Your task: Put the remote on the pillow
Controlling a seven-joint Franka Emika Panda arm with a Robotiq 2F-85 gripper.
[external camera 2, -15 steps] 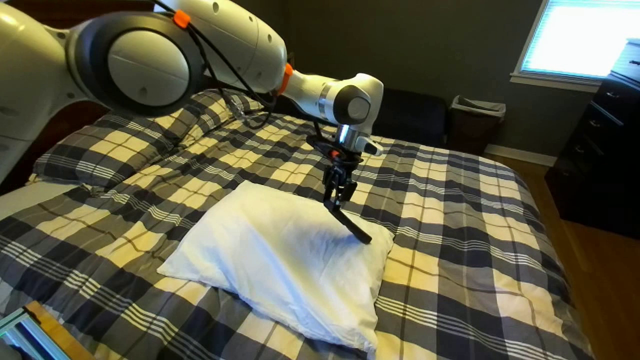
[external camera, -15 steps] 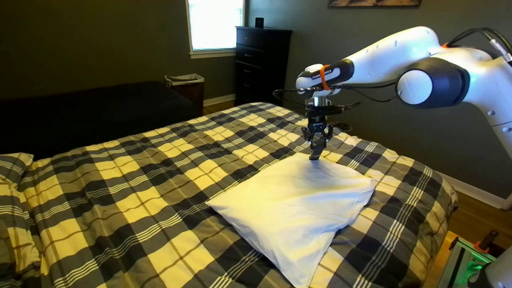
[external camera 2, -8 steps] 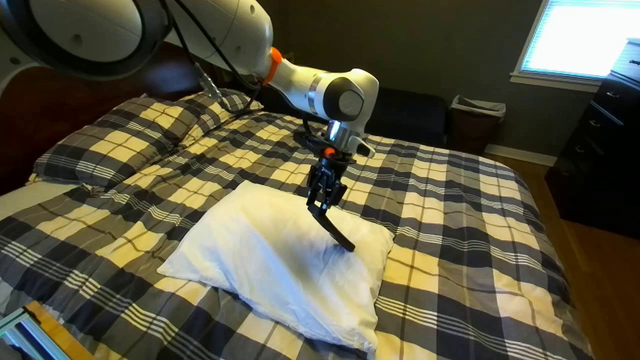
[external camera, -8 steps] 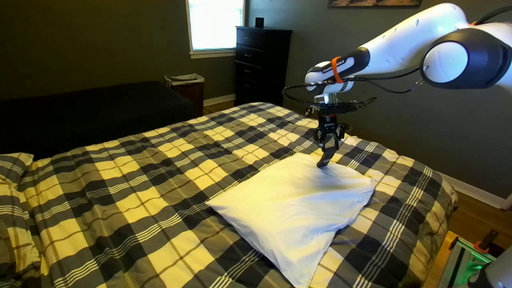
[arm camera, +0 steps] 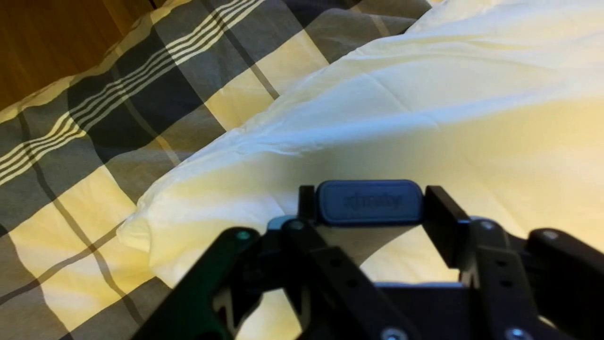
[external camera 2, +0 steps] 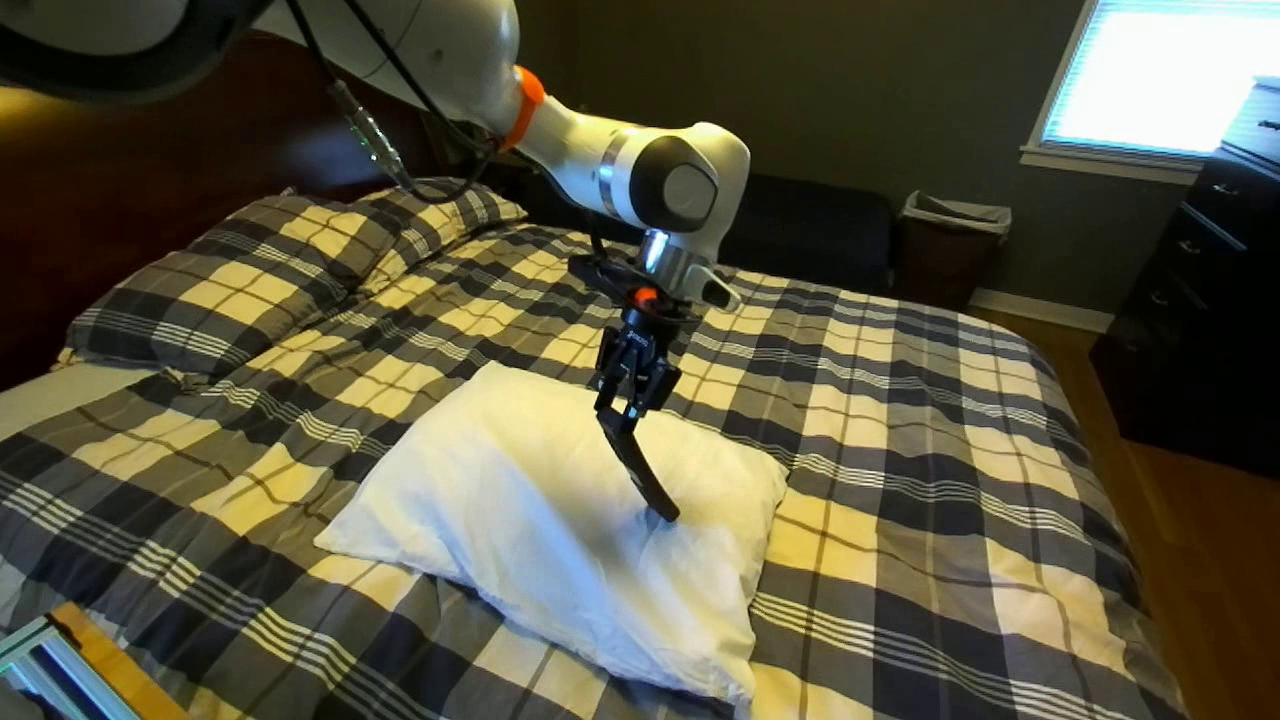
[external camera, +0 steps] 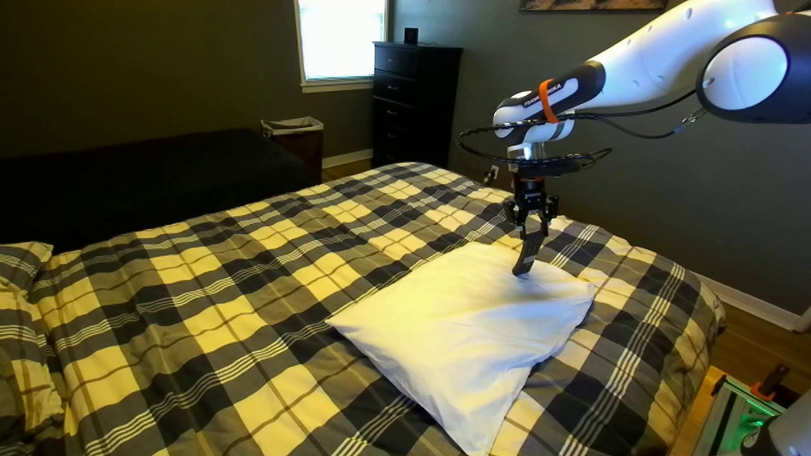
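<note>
The black remote hangs tilted below my gripper, and it also shows in an exterior view. In the wrist view, the remote's end face sits between both fingertips, touching each side. My gripper is shut on it near its upper end. The white pillow lies on the bed beneath the remote; it also shows in an exterior view and the wrist view. The remote's lower end is at or just above the pillow surface; I cannot tell if it touches.
The checked bedspread surrounds the pillow. Plaid pillows lie by the headboard. A dark dresser and a bin stand beyond the bed. The bed's edge shows in the wrist view, with wood floor past it.
My gripper has moved with the remote from the pillow's far edge inward over the pillow, and the remote's lower end is further over the white surface. The pillow has stayed in place.
</note>
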